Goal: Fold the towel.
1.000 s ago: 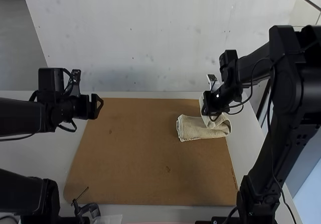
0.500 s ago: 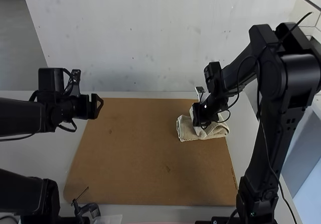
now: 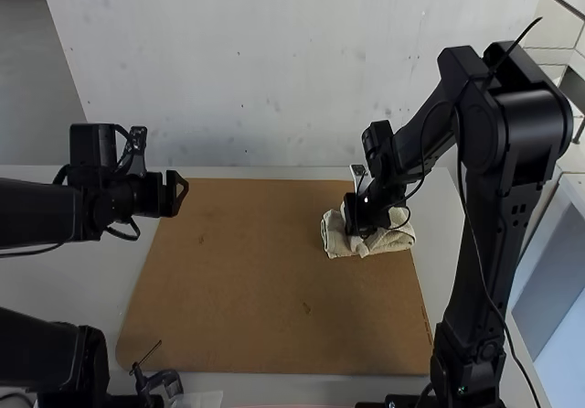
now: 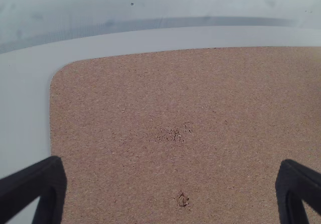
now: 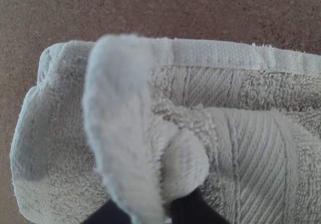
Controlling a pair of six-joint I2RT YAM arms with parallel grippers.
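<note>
On the brown rectangular board (image 3: 256, 289), right-hand part: the cream terry towel (image 3: 395, 239) with woven ribbed bands lies in a small layered bundle, already folded at least once by the look of it.
Raised flap (image 5: 118, 123): a soft strip of that towel, standing up off the layers at the right end effector.
Right end effector (image 3: 360, 229): low over the board's right-hand part, pinching the flap, fingers closed on the cloth.
Left end effector (image 4: 173, 163): fingers spread wide, nothing between them, over by the board's left edge.
Pale worktop (image 3: 105, 280): under the board and showing around it.
What just changed: the right arm swung inward toward the board's middle and brought the held cloth across the bundle. Left arm hasn't budged.
What that means: imo this is a late fold being laid over, so the job looks fairly close to done.
Next bit: probably lay the flap down flat, then let go gently.
Watch out: the flap looks kinda scrunched, so it could spring up or drag the layers underneath.
</note>
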